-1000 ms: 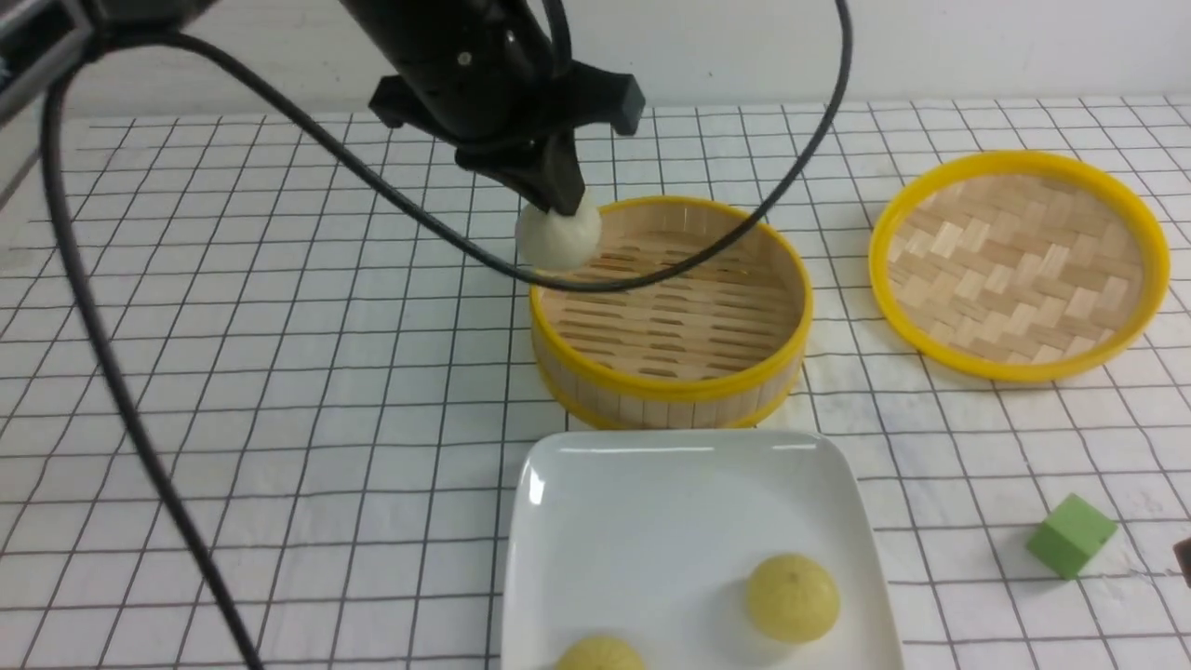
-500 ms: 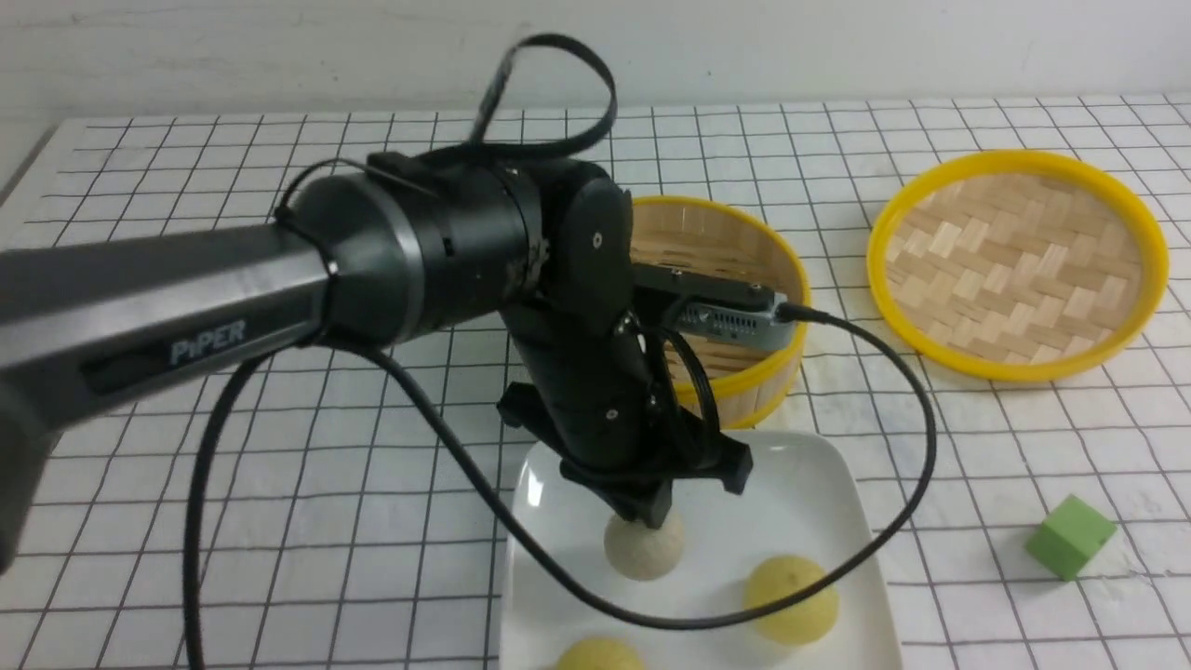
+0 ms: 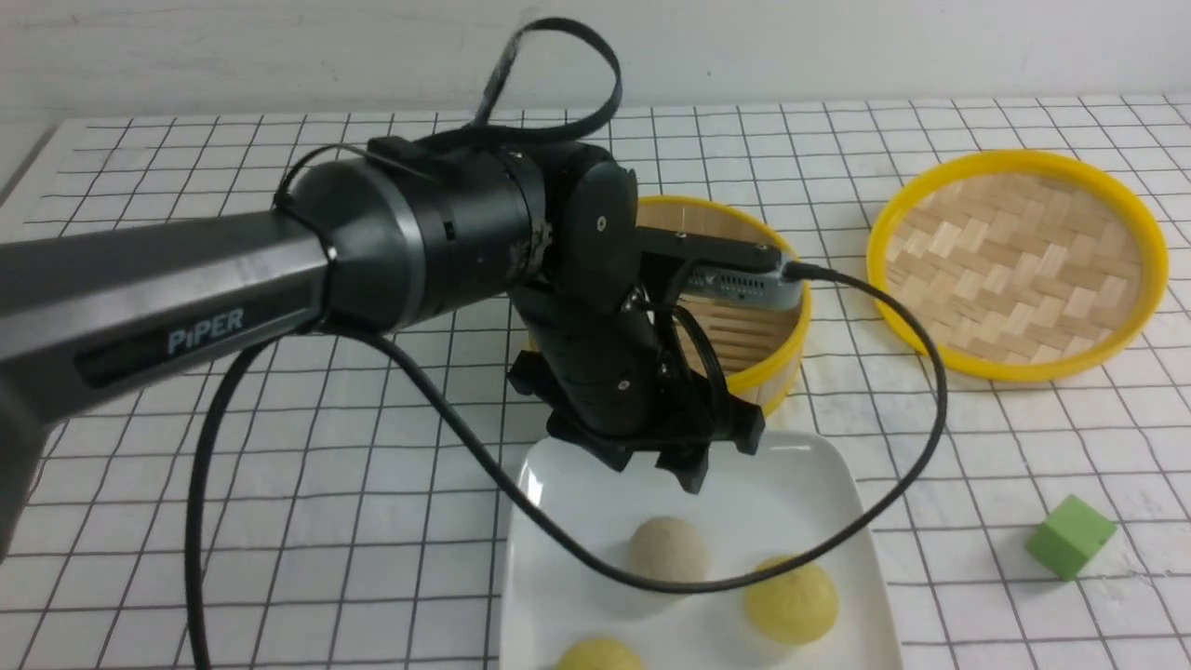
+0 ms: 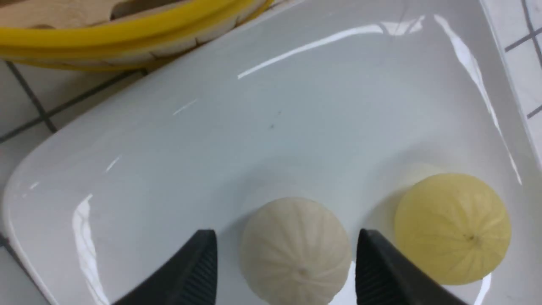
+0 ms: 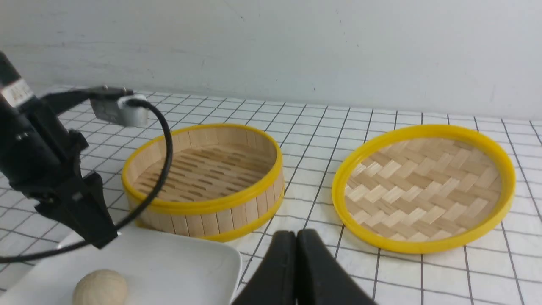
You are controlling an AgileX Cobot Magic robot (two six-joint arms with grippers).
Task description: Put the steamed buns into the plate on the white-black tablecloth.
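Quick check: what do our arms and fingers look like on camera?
The left arm is a glossy black tube lettered PiPER in pale grey, with a black cable looping off a grey wrist camera. Left fingers are black with ribbed pads; right fingers are plain black wedges.

**Front view:** raised on the robot's side, looking forward and down over the surface (image 3: 372, 521).
**Left wrist view:** close above the plate (image 4: 271, 106), seemingly steeply downward.
**Right wrist view:** low at near right, facing the far wall (image 5: 271, 51).
All three share the plate.
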